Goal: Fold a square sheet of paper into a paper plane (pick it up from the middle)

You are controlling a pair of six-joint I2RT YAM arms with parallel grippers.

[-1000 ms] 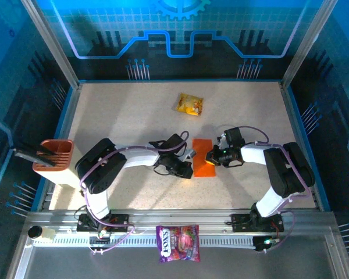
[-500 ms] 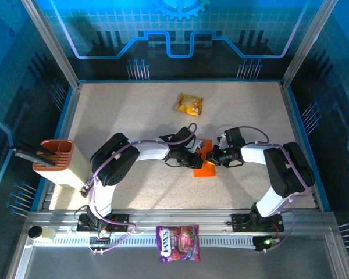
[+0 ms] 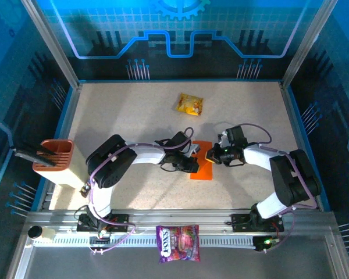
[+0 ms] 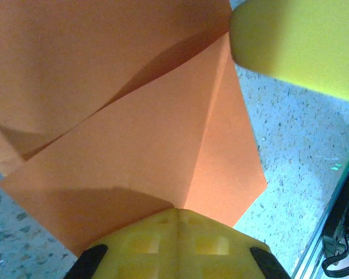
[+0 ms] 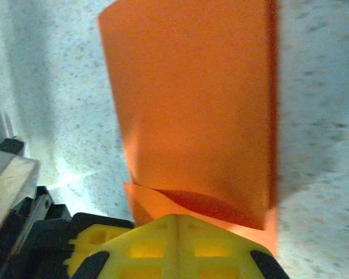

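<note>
The square sheet of paper [image 3: 202,169] lies partly folded on the speckled table, between my two grippers. In the left wrist view the bright-orange paper [image 4: 134,145] shows diagonal creases and an overlapping flap. My left gripper [image 3: 192,164] is shut, and its yellow tip [image 4: 177,210] rests on the sheet's left edge. My right gripper [image 3: 212,156] is shut too, its tip [image 5: 177,218] resting on the right side of the paper [image 5: 192,87], where one layer bows up a little. One of the right gripper's yellow fingers [image 4: 296,46] shows at the paper's far corner. No finished paper plane is in view.
A glossy yellow snack packet [image 3: 189,104] lies farther back on the table. A purple printed bag [image 3: 178,243] sits on the front rail. An orange-brown holder [image 3: 52,154] stands at the left edge. Metal frame walls bound the table.
My left gripper swept right over the paper, then drew back to its left edge. The sheet now lies slightly lower and tilted. The right gripper has barely moved.
</note>
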